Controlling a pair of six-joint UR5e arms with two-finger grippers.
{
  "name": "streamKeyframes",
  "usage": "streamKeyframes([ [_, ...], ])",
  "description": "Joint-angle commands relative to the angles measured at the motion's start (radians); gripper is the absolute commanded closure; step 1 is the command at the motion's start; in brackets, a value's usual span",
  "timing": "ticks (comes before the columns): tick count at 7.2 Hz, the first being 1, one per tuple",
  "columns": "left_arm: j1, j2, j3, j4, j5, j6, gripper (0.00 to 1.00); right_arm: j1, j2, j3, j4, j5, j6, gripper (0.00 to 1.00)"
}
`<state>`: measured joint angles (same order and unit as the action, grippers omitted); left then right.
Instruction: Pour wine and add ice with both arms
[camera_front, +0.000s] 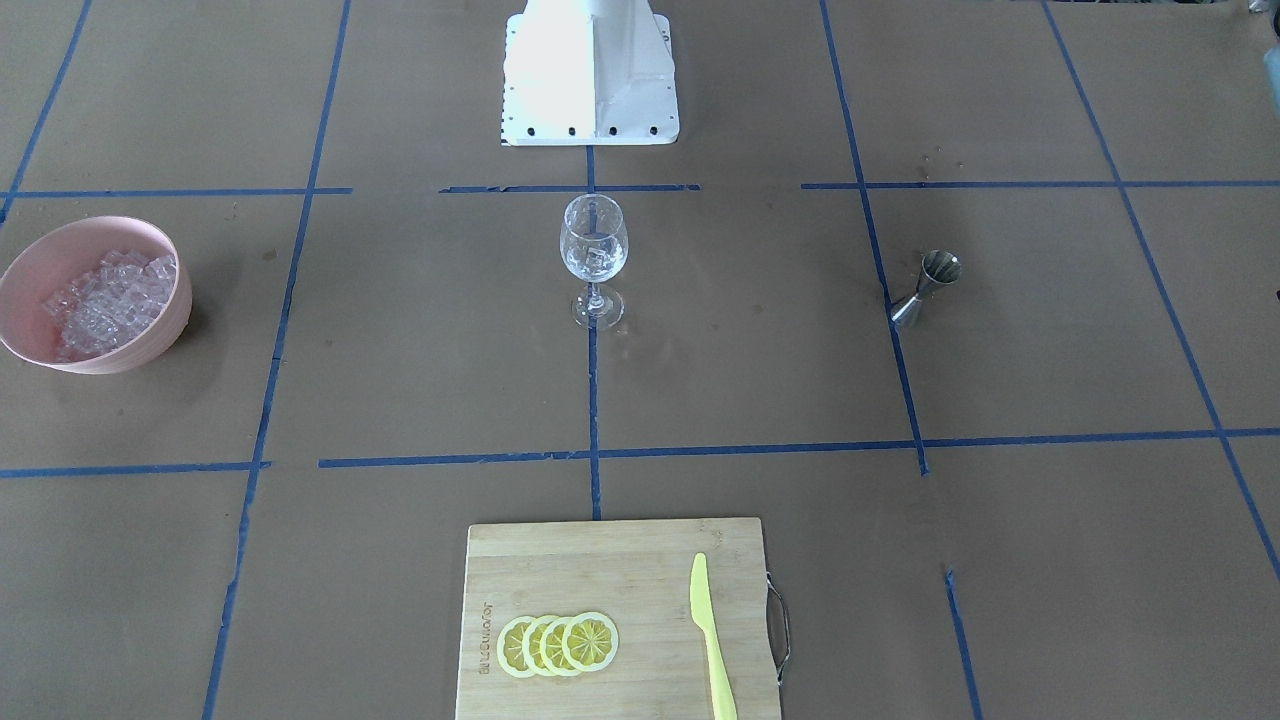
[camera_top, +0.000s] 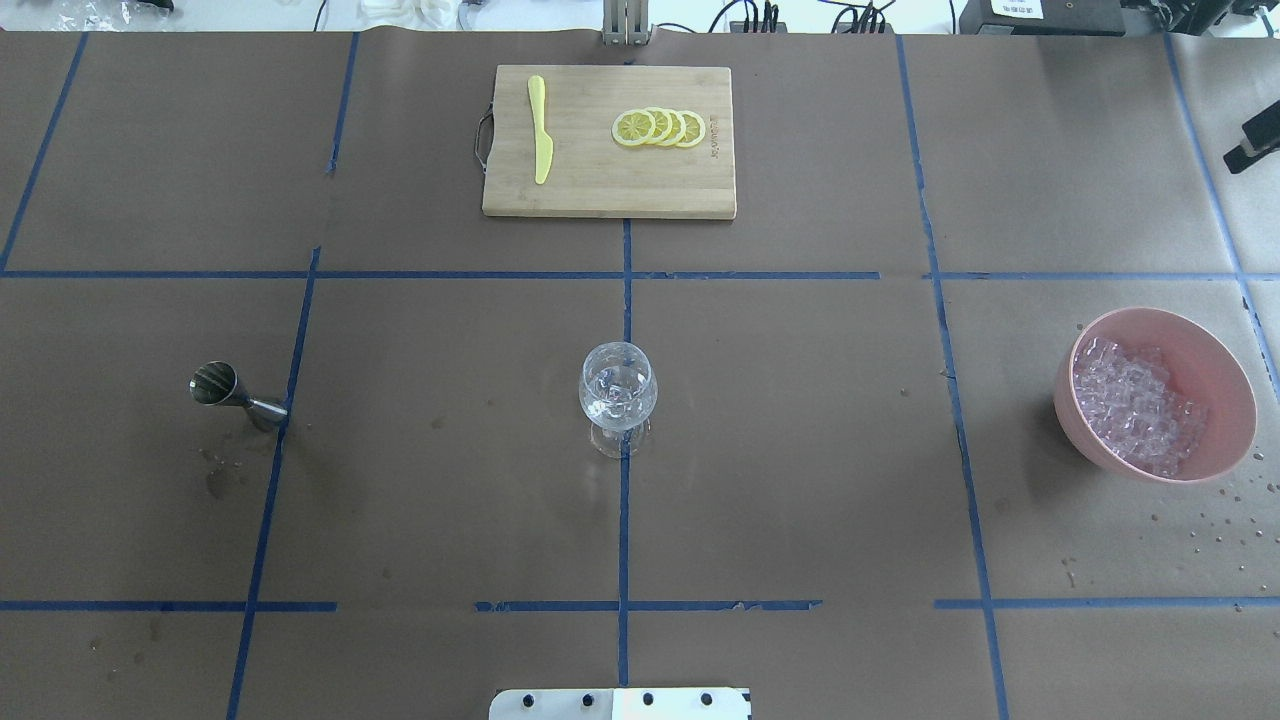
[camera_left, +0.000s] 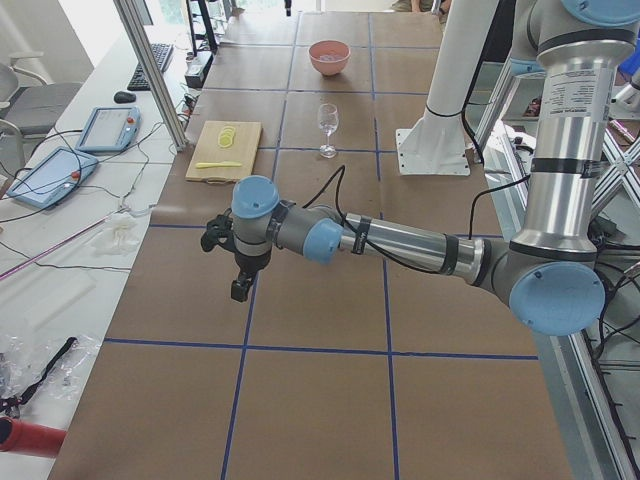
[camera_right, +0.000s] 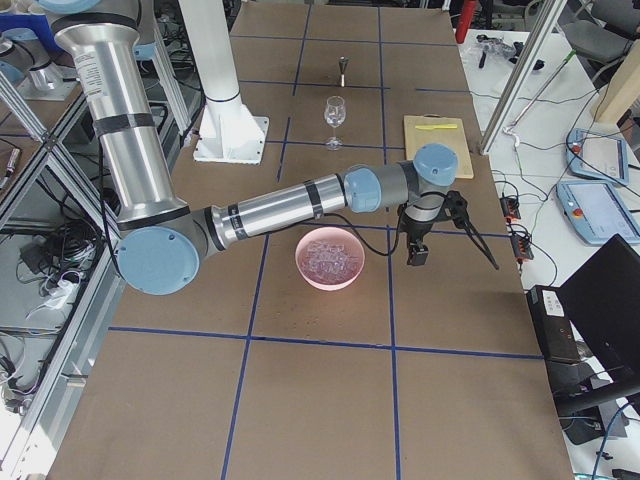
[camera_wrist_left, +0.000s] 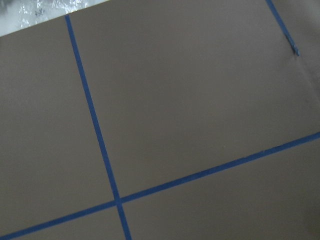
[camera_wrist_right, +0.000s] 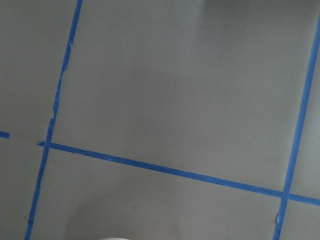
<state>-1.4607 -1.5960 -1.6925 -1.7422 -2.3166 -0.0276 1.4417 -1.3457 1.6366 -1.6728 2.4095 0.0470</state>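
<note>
Resting in pink bowl (camera_right: 331, 286), ice (camera_right: 328, 256) near right fingers (camera_right: 414, 255), far from left fingers (camera_left: 240, 290); openness untellable

The left arm (camera_left: 400, 240) is held stretched out nearly level from a bent elbow, with the left hand (camera_left: 241, 288) pointed straight down. The right arm (camera_right: 280, 210) is stretched out likewise, the right hand (camera_right: 415, 256) turned downward. How far either hand is open can't be told.
</note>
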Motion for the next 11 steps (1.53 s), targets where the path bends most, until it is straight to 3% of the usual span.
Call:
streamKeyframes([
  [1, -0.018, 0.022, 0.033, 0.068, -0.062, 0.008, 0.00, 0.043, -0.097, -0.015, 0.030, -0.001, -0.055, 0.00],
  [3, -0.047, 0.019, 0.036, 0.076, -0.061, 0.008, 0.00, 0.043, -0.099, -0.070, 0.118, -0.047, -0.047, 0.00],
  [7, -0.112, 0.014, 0.033, 0.139, -0.056, 0.009, 0.00, 0.046, -0.116, -0.124, 0.114, -0.047, 0.016, 0.00],
  [11, -0.112, 0.016, 0.034, 0.145, -0.053, 0.009, 0.00, 0.186, -0.159, -0.121, 0.117, -0.013, 0.002, 0.00],
])
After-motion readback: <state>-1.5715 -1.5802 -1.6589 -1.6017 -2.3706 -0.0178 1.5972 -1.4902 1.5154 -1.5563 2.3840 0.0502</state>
